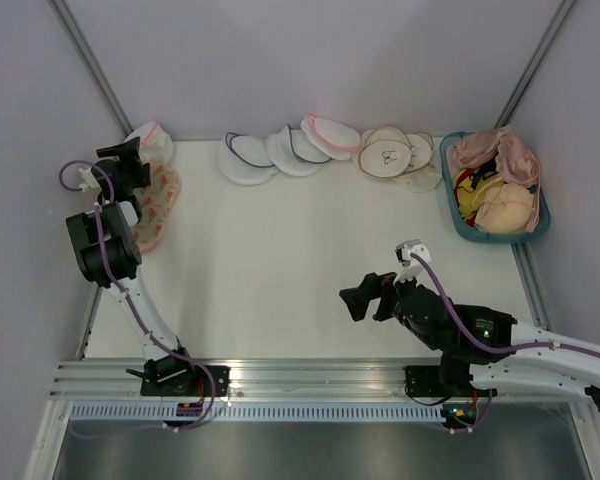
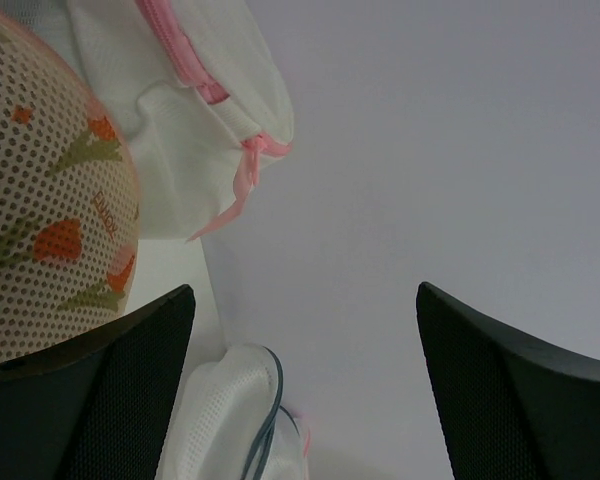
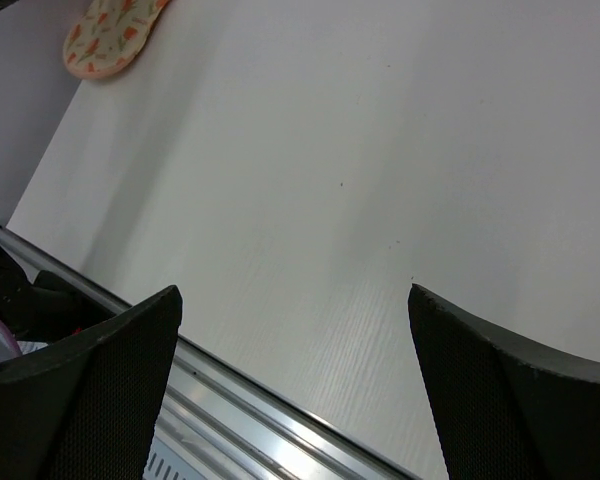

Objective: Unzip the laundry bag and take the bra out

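The laundry bag [image 1: 146, 135], white mesh with pink zipper trim, lies in the back left corner against the wall. In the left wrist view it [image 2: 205, 110] fills the top left, its pink zipper pull [image 2: 246, 172] hanging down. My left gripper [image 1: 133, 168] is open and empty just beside the bag, not touching it; its jaws [image 2: 305, 400] stand wide apart. My right gripper [image 1: 366, 297] is open and empty well above the table's near middle, also seen in the right wrist view [image 3: 295, 390]. No white bra shows.
An orange floral bag [image 1: 160, 205] lies next to the left gripper. Along the back wall are white pouches with dark blue trim [image 1: 248, 160], another pink-trimmed pouch [image 1: 330, 134] and beige pouches [image 1: 390, 156]. A blue basket [image 1: 456, 212] at back right holds peach bras.
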Motion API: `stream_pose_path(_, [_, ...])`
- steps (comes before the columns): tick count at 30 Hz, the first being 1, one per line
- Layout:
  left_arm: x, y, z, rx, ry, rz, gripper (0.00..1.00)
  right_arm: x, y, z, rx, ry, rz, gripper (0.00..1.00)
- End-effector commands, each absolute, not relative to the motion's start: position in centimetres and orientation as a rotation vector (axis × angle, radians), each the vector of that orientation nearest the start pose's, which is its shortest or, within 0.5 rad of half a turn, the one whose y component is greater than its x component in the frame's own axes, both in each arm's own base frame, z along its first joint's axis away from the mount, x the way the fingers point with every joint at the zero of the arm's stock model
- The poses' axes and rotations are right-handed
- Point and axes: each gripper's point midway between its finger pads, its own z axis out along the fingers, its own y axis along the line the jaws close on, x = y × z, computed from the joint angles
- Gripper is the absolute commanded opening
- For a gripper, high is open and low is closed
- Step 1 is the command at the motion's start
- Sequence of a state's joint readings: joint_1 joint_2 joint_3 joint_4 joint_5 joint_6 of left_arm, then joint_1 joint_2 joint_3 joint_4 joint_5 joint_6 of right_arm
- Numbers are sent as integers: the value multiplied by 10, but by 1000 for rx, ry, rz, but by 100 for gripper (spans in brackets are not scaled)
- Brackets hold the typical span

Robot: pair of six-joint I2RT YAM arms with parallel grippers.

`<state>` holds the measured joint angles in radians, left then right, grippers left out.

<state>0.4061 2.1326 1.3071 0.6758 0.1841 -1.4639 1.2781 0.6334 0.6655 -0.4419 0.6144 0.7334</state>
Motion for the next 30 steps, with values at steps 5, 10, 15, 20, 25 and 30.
stream_pose_path(5, [617,188,160,-1379,1123,-969,91,152,228,219,-140,1990,709,98])
stream_pose_path(10, [625,199,146,-1428,1132,-908,90,150,224,219,-113,1995,727,98])
stream_pose_path(15, [639,198,133,-1486,1192,-868,81,147,220,226,-79,1969,790,98])
stream_pose_path(20, [649,199,134,-1505,1233,-821,81,144,217,230,-67,1963,822,98])
stream_pose_path(25, [657,194,125,-1550,1274,-789,80,141,219,230,-73,1962,851,98])
stream_pose_path(30, [655,194,120,-1581,1294,-698,72,139,220,232,-78,1958,875,98])
